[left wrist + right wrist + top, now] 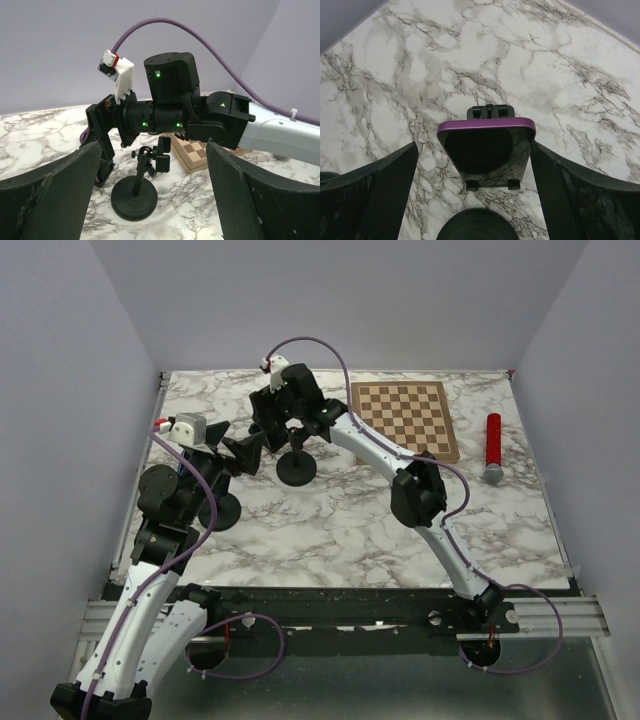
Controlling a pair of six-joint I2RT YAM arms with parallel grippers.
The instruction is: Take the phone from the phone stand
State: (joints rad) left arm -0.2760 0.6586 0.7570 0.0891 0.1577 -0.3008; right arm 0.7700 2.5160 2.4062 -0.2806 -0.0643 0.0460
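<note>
Phone, purple-edged, sits clamped in the phone stand, directly between the wide-open fingers of the right end effector, which grips nothing: approach step, it seems. Next calls for closing on its edges and lifting clear. The left end effector gapes empty, facing the stand. Finger contact is hard to judge; the overhead view hides the phone.

Soft, even overhead light, faint shadows on the marble table; wrist views blur slightly at near edges.
</note>
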